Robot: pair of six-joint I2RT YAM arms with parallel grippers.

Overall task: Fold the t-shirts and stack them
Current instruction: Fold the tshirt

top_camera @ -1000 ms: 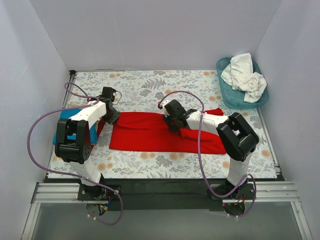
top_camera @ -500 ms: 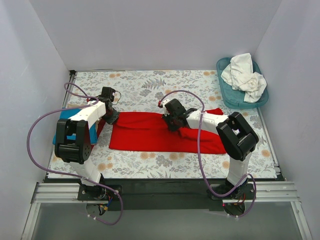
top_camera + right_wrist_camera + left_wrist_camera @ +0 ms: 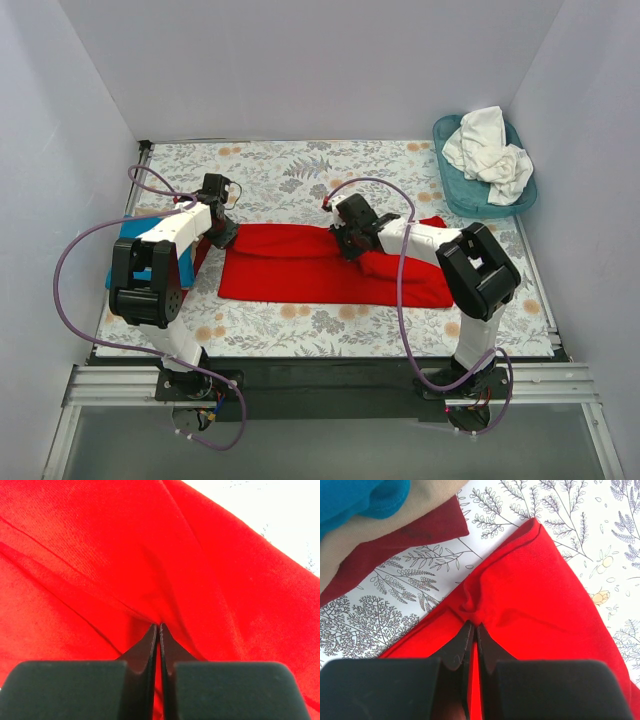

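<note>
My left gripper (image 3: 474,628) is pinched shut on the red t-shirt (image 3: 300,272). A small pucker of cloth gathers just at its tips, close to a corner at the left end of the shirt. My right gripper (image 3: 159,628) is closed too, and red folds run straight into its tips, so I judge that it grasps the same shirt, on a fold in from the far edge, near the middle of its length. I think the holds are placed like this so that one hand controls the end while the other takes the middle for the next fold. One grip alone would let such soft cloth sag.

The shirt lies flat as a long band on the floral table cloth (image 3: 280,170). Its long axis runs from the left gripper, past the right gripper and beyond it, sideways to both arms. Which end has the collar I cannot tell.

The turquoise t-shirt (image 3: 360,495) sits just outside the left gripper. The white t-shirts (image 3: 490,150) wait in the teal basket (image 3: 448,190), well beyond the right gripper.
</note>
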